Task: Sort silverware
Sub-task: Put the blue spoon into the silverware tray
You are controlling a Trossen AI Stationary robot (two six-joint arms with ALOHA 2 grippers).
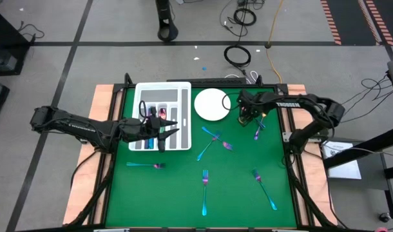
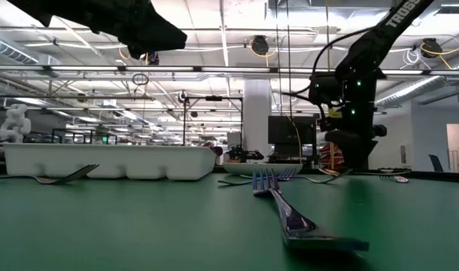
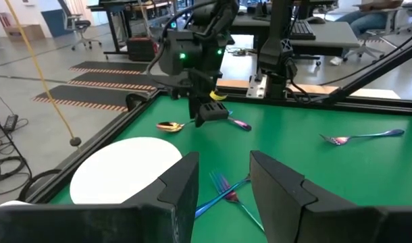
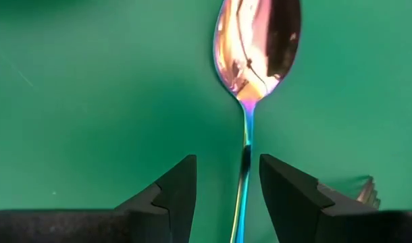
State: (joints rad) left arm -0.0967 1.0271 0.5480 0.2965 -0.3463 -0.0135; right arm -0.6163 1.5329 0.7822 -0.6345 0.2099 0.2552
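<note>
An iridescent spoon (image 4: 256, 47) lies flat on the green mat, to the right of the round white plate (image 1: 212, 104). My right gripper (image 4: 226, 189) is open and points down over it, one finger on each side of the thin handle (image 4: 245, 155), without touching it. The same spoon (image 3: 171, 125) and my right gripper (image 3: 209, 113) show in the left wrist view. My left gripper (image 3: 223, 182) is open and empty, above the white divided tray (image 1: 163, 116). Several forks lie loose on the mat, among them a crossed pair (image 1: 210, 142).
Loose forks lie at the near left (image 1: 145, 165), near middle (image 1: 205, 190) and near right (image 1: 264, 187) of the mat. The tray stands at the far left beside the plate. One fork (image 2: 290, 214) lies close to the low camera.
</note>
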